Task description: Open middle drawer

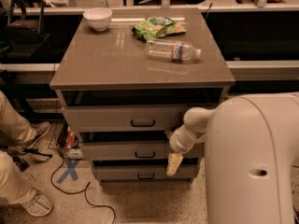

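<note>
The middle drawer (117, 150) is the grey-taupe front between the taller top drawer (107, 118) and the shorter bottom drawer (117, 172). Its small black bar handle (145, 154) sits at the centre. A dark gap shows above each front. My gripper (174, 164) hangs pointing down at the end of the white arm (191, 129). It is in front of the right part of the middle and bottom drawers, to the right of and a little below the handle. It holds nothing that I can see.
On the cabinet top (93, 64) are a white bowl (97, 17), a green snack bag (159, 27) and a lying water bottle (173, 49). A person's legs and shoes (18, 139) are at the left. A cable (86, 197) and blue tape cross (70, 170) lie on the floor. My white body (254, 167) fills the lower right.
</note>
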### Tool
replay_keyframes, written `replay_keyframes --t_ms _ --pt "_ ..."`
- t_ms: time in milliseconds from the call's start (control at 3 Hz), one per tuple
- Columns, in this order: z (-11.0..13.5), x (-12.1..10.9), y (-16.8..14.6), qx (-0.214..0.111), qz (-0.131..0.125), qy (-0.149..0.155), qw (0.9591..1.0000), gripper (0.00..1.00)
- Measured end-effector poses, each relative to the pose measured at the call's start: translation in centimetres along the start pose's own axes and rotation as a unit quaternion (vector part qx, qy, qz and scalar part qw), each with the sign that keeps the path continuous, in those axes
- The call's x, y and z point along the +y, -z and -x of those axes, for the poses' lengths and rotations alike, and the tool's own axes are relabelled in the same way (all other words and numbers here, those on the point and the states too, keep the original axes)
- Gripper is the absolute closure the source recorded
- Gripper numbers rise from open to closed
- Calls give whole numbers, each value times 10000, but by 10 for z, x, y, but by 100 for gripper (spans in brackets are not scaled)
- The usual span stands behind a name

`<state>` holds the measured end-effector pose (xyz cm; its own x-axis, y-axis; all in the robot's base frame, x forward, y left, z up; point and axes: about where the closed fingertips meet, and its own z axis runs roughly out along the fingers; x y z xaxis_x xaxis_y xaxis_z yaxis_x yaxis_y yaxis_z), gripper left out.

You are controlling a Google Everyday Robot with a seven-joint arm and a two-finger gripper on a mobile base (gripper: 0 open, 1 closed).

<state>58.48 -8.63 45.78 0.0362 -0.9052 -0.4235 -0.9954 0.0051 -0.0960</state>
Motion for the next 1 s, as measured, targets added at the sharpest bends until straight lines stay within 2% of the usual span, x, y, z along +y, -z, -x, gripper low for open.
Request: replay_keyframes --t_ms 333,667,1000 --pt "-2 -2 -18 23 165 -59 9998 0" --pt "-12 3 -35 63 311 -244 9992 18" --pt "-27 11 -35 148 292 -437 9985 49"
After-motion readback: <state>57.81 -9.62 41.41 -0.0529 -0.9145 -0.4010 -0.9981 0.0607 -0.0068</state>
